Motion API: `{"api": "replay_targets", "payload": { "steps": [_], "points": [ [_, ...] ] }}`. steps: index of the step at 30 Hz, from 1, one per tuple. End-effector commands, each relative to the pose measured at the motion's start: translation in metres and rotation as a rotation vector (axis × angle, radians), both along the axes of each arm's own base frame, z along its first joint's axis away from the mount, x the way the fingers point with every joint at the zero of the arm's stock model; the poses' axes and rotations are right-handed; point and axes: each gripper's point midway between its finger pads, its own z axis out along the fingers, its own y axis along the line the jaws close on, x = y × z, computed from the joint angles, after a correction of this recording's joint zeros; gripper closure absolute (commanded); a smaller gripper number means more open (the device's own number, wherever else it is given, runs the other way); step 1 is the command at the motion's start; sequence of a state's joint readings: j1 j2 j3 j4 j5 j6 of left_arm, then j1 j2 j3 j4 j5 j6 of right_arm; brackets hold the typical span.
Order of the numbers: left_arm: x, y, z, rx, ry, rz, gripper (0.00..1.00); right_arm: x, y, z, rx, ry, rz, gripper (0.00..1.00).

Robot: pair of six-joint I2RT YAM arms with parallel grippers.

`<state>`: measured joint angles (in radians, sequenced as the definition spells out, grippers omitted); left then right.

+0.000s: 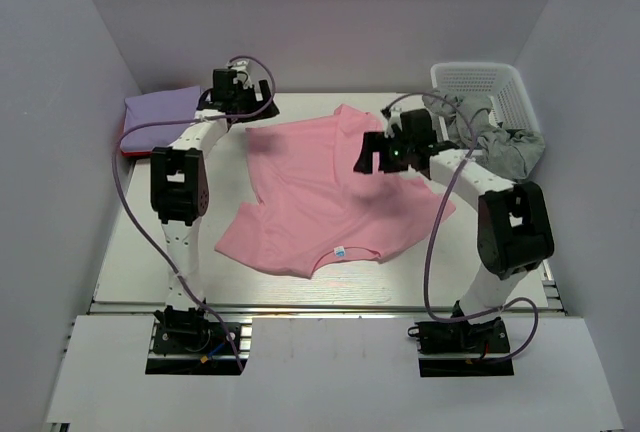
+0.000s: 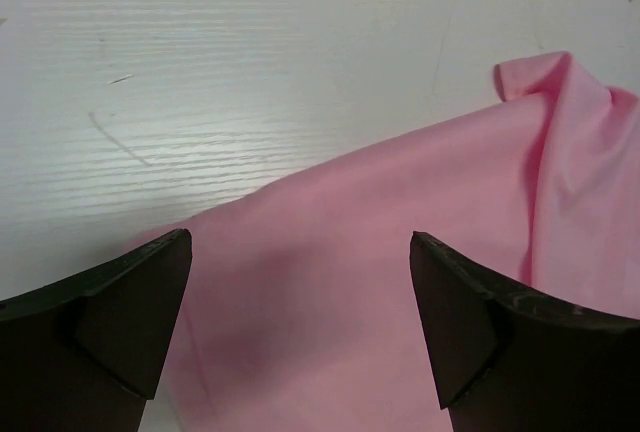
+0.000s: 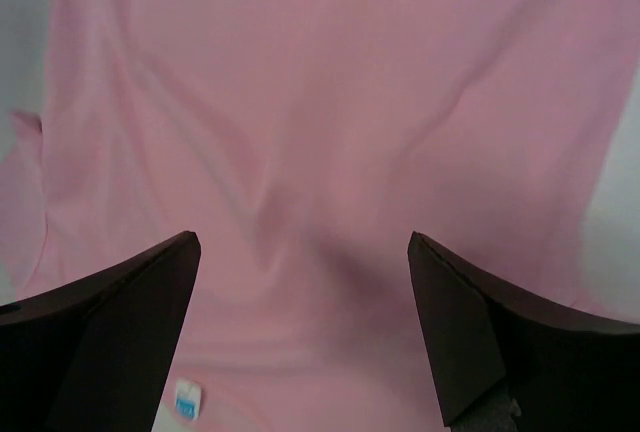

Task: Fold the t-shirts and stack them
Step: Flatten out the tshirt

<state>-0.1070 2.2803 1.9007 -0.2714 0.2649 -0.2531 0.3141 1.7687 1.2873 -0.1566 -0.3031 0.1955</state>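
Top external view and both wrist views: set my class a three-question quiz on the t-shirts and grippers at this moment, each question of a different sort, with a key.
1. True or false: the pink t-shirt is already folded.
2. Where does the lavender t-shirt lie? A. on the pink t-shirt; B. folded at the far left corner of the table; C. at its near edge.
3. Fill in: the left gripper and right gripper each have their fingers ___.
Key: 1. False, it lies spread out. 2. B. 3. Open, holding nothing.
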Motion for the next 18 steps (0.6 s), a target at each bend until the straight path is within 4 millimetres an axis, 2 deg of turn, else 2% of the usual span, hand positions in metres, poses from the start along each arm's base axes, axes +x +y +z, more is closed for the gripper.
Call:
{"api": "replay_targets", "payload": {
  "steps": [1,2,3,5,6,8,9,10,11,12,13,14,15,16,17,18],
  "points": [
    [-0.001,-0.015,-0.020,-0.046,0.044,-0.044,0.00,-0.056,-0.005,-0.034,0.028,0.211,-0.063,0.10],
    [-0.005,-0.020,-0.030,-0.044,0.064,-0.053,0.00,-0.085,-0.012,-0.054,0.016,0.280,-0.068,0.10],
    [-0.010,-0.020,-0.039,-0.049,0.086,-0.047,0.00,-0.095,-0.014,-0.054,0.021,0.298,-0.083,0.10],
    [-0.018,-0.015,-0.061,-0.030,0.130,-0.028,0.00,-0.121,-0.025,-0.076,0.001,0.364,-0.115,0.10],
    [-0.025,-0.010,-0.073,-0.020,0.159,-0.002,0.00,-0.125,-0.027,-0.080,0.002,0.382,-0.133,0.10],
    [-0.036,-0.005,-0.079,-0.003,0.183,0.016,0.00,-0.135,-0.032,-0.092,-0.009,0.417,-0.150,0.10],
    [-0.051,0.001,-0.096,0.015,0.232,0.046,0.00,-0.138,-0.034,-0.097,-0.011,0.432,-0.159,0.10],
    [-0.061,0.006,-0.091,0.022,0.251,0.074,0.00,-0.139,-0.036,-0.108,-0.033,0.464,-0.170,0.10],
    [-0.073,0.016,-0.096,0.028,0.291,0.117,0.00,-0.141,-0.040,-0.113,-0.052,0.494,-0.188,0.10],
    [-0.100,0.035,-0.117,0.064,0.380,0.193,0.00,-0.126,-0.042,-0.114,-0.076,0.480,-0.208,0.10],
    [-0.124,0.039,-0.125,0.068,0.447,0.223,0.00,-0.121,-0.049,-0.127,-0.128,0.501,-0.243,0.10],
    [-0.139,0.042,-0.110,0.035,0.458,0.296,0.00,-0.119,-0.055,-0.131,-0.152,0.524,-0.264,0.10],
    [-0.188,0.055,-0.137,0.079,0.560,0.361,0.00,-0.086,-0.057,-0.126,-0.183,0.470,-0.306,0.10],
    [-0.208,0.059,-0.140,0.081,0.575,0.385,0.00,-0.079,-0.058,-0.138,-0.210,0.490,-0.307,0.10],
    [-0.227,0.053,-0.140,0.070,0.590,0.406,0.00,-0.057,-0.060,-0.140,-0.214,0.486,-0.320,0.10],
    [-0.268,0.044,-0.143,0.055,0.644,0.375,0.00,-0.047,-0.059,-0.144,-0.225,0.484,-0.314,0.10]
  ]
}}
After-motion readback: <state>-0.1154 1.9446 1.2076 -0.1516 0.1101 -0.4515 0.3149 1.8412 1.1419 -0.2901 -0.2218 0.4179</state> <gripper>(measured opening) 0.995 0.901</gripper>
